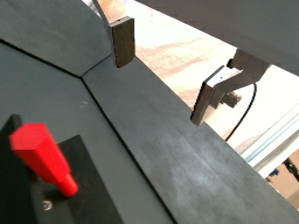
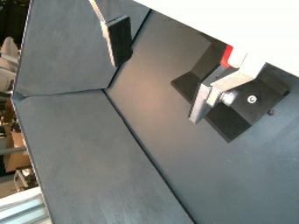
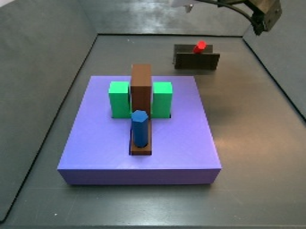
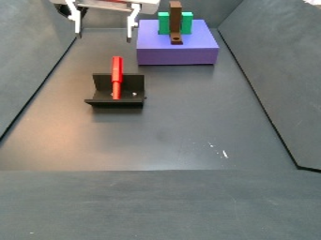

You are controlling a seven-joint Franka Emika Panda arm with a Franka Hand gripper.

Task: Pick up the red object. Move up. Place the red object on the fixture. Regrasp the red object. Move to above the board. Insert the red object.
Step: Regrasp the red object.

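The small bright-red rod-like peg (image 4: pixel 116 76) stood tilted across the channel of the small dark olive-brown block, the fixture (image 4: pixel 130 99). In a wrist view the peg (image 1: pixel 41 157) leaned against the fixture's raised dark part (image 1: pixel 87 162), tilted rather than flat. I judge you had it parked there so it could be taken again at a better angle for insertion; the fixture propped it with its shaft exposed and nothing crowding either side.

Your gripper (image 4: pixel 105 21) hung above the floor just beyond the fixture, toward the far end, not touching the peg. Its flat silver fingers (image 1: pixel 122 41) stood well apart with nothing between them, so it carried nothing; both wrist views showed nothing held in the gap. In a side view only a dark part of the gripper (image 3: pixel 259 15) showed at the top right, too cropped to read the fingers.

That suggests the regrasp was not yet made: you would need to line the open fingers across the peg's shaft before closing.

Farther off, the large flat purple square platform, the board (image 3: pixel 180 152), sat well apart from the fixture. It carried green blocks (image 3: pixel 118 98), a tall brown upright slab (image 3: pixel 141 88) between them, and a blue hexagonal peg (image 3: pixel 140 128) standing nearer, in front of the slab.
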